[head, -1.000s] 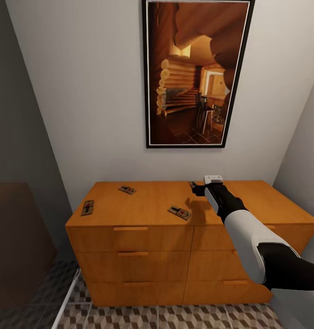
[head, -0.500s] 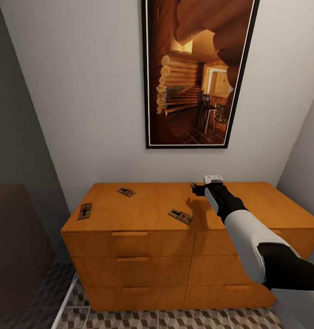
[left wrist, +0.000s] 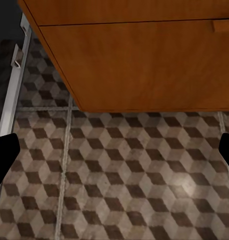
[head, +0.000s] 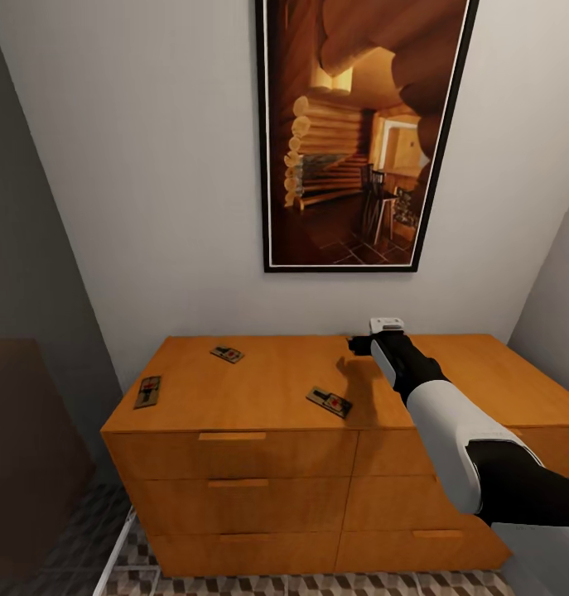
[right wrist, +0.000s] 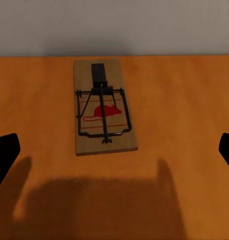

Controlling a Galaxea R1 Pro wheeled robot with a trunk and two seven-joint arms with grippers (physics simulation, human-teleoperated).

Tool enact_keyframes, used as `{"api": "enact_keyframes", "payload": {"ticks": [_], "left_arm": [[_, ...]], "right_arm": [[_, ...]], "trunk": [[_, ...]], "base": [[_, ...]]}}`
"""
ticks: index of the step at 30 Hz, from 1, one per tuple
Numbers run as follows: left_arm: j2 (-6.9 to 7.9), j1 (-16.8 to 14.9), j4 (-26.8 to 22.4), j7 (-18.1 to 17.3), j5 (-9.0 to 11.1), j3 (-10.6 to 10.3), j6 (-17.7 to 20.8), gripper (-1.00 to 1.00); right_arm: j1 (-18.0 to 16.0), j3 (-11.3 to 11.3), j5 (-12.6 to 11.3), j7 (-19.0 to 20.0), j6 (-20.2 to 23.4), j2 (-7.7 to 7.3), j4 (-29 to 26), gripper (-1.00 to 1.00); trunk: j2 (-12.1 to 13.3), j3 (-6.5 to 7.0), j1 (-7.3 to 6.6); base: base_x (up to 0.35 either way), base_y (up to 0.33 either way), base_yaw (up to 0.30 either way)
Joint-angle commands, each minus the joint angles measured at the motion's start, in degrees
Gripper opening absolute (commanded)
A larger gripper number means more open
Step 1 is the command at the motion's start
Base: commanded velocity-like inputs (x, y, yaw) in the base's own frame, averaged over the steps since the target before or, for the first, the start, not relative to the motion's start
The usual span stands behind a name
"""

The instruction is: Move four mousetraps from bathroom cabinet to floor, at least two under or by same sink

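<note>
- Lying flat on the cabinet (head: 267, 389) top are the mousetraps: one (head: 147, 391) near its left edge, one (head: 227, 354) farther back, one (head: 330, 401) near the front middle
- A fourth mousetrap (right wrist: 103, 107) lies by the wall, between the right tool (right wrist: 114, 150) fingertips, spread wide, not touching it
- Left tool (left wrist: 114, 155) spread wide over the bathroom floor (left wrist: 119, 180)
- A framed picture (head: 359, 132) hangs above

I see three mousetraps (head: 330, 402) on the cabinet (head: 259, 463) top at lower centre (a fourth (right wrist: 103, 107) lies before my right gripper (head: 357, 344)); the picture (head: 359, 136) hangs above.
</note>
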Motion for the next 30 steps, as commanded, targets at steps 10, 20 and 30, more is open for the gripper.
{"api": "enact_keyframes", "payload": {"ticks": [10,20,30], "left_arm": [[0.0,-0.04,0.05,0.12,0.0,-0.02,-0.19,1.0],[0.0,-0.04,0.05,0.12,0.0,-0.05,-0.19,1.0],[-0.02,-0.02,0.05,0.12,0.0,-0.03,-0.19,1.0]], "right_arm": [[-0.03,-0.13,0.25,-0.06,0.28,0.04,-0.04,1.0],[-0.03,-0.12,0.25,-0.07,0.25,0.04,0.0,1.0],[-0.03,-0.12,0.25,-0.04,0.28,0.04,0.01,1.0]], "trunk": [[-0.03,-0.06,0.0],[-0.03,-0.06,0.0],[-0.03,-0.22,0.0]], "base": [[0.007,0.0,0.0],[0.0,0.0,0.0],[0.0,0.0,0.0]]}}
